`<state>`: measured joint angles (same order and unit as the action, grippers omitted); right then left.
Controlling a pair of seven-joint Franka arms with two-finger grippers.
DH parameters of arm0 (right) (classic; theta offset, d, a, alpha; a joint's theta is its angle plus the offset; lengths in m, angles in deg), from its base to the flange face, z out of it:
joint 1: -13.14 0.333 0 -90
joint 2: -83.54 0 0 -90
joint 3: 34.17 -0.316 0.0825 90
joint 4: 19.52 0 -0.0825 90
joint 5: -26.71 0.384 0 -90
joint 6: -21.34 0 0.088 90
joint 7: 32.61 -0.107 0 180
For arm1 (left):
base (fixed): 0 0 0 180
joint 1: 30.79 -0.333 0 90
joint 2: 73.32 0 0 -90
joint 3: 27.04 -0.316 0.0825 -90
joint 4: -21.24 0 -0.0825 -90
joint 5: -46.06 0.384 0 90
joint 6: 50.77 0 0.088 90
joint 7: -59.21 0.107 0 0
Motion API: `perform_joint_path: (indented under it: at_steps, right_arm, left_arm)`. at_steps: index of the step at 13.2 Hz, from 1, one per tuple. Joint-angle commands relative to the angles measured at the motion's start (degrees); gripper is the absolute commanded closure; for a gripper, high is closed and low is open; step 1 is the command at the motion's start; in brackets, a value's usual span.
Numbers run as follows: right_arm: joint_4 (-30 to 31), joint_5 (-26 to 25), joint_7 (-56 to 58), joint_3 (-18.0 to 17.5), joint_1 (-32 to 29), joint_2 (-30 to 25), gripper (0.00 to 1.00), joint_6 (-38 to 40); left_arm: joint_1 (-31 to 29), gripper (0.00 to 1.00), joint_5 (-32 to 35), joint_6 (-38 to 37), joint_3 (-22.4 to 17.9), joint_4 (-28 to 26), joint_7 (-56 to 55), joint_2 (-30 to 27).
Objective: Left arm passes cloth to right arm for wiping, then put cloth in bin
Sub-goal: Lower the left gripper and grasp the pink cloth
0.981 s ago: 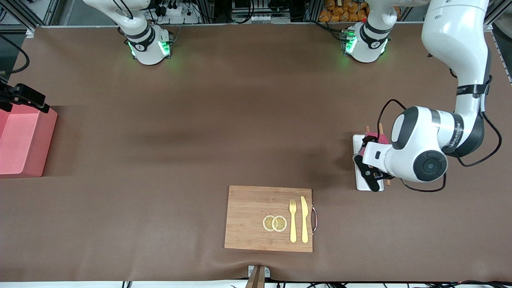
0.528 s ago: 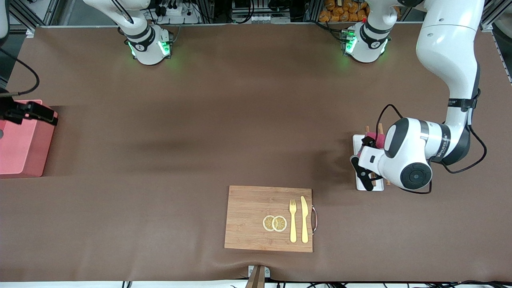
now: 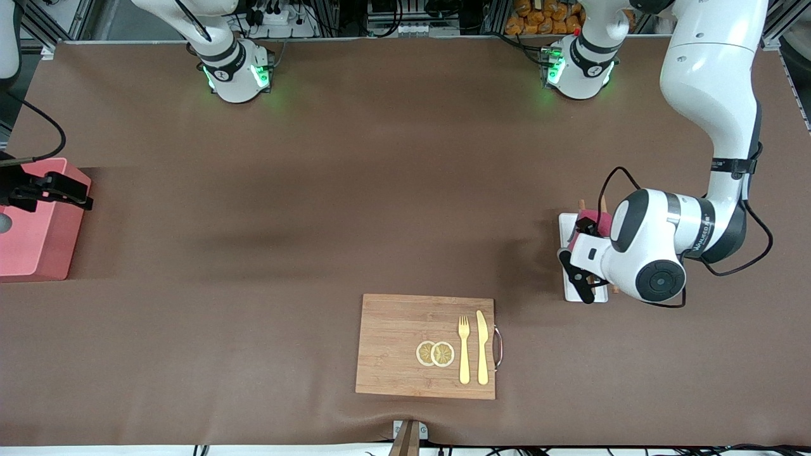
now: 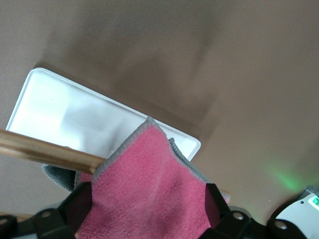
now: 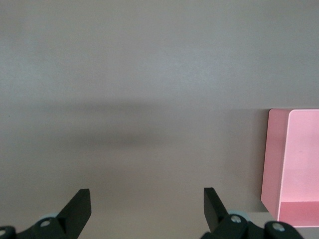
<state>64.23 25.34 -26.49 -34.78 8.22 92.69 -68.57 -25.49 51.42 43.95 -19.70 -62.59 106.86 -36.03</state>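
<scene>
The magenta cloth (image 4: pixel 149 184) with a grey edge lies bunched on a white tray (image 4: pixel 75 109), across wooden chopsticks (image 4: pixel 45 152). My left gripper (image 4: pixel 147 204) is low over it, open wide, one finger on each side of the fabric. In the front view the left gripper (image 3: pixel 581 253) covers most of the cloth (image 3: pixel 603 220), at the left arm's end of the table. The pink bin (image 3: pixel 38 234) stands at the right arm's end. My right gripper (image 3: pixel 57 190) hangs open over the bin's wall, with nothing in the right gripper (image 5: pixel 147 206) and the bin (image 5: pixel 294 164) beside it.
A bamboo cutting board (image 3: pixel 405 342) lies nearer the front camera at mid-table. It carries two lemon slices (image 3: pixel 436 353), a yellow fork (image 3: pixel 464 348) and a knife (image 3: pixel 483 345). The white tray (image 3: pixel 580 294) juts out under the left hand.
The left hand has sunk closer onto the tray and cloth, then held still. The right gripper has shifted along above the bin's wall. Both stay open.
</scene>
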Motion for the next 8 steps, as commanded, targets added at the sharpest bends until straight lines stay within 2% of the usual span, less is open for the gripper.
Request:
perform_joint_path:
  at_steps: [1,2,3,4,5,7,8]
  right_arm:
    - [-0.52,-0.29,0.21,-0.53,-0.79,0.43,0.0,0.53]
    - [-0.52,-0.29,0.03,-0.53,-0.79,0.43,0.0,0.53]
    - [-0.43,-0.12,0.03,-0.62,-0.88,0.43,0.0,0.7]
    - [-0.52,0.06,0.03,-0.53,-0.8,0.51,0.0,0.62]
    - [-0.52,0.15,0.03,-0.53,-0.79,0.51,0.0,0.61]
    - [-0.52,0.15,-0.06,-0.53,-0.79,0.51,0.0,0.7]
    - [-0.52,0.15,-0.06,-0.53,-0.97,0.51,0.0,0.7]
  left_arm:
    - [-0.2,0.0,1.41,0.29,0.14,0.86,-1.24,0.69]
    - [-0.72,0.0,1.49,0.29,0.14,0.77,-1.33,0.86]
    - [-0.9,0.07,1.5,0.29,0.14,0.86,-1.42,1.04]
    - [-0.9,0.23,1.5,0.29,0.05,0.86,-1.5,1.12]
    - [-0.9,0.43,1.67,0.29,0.05,0.86,-2.29,1.21]
    - [-0.81,0.96,1.76,0.12,0.14,0.86,-7.8,1.21]
    - [-0.55,1.0,1.76,0.12,0.14,0.77,-8.7,1.21]
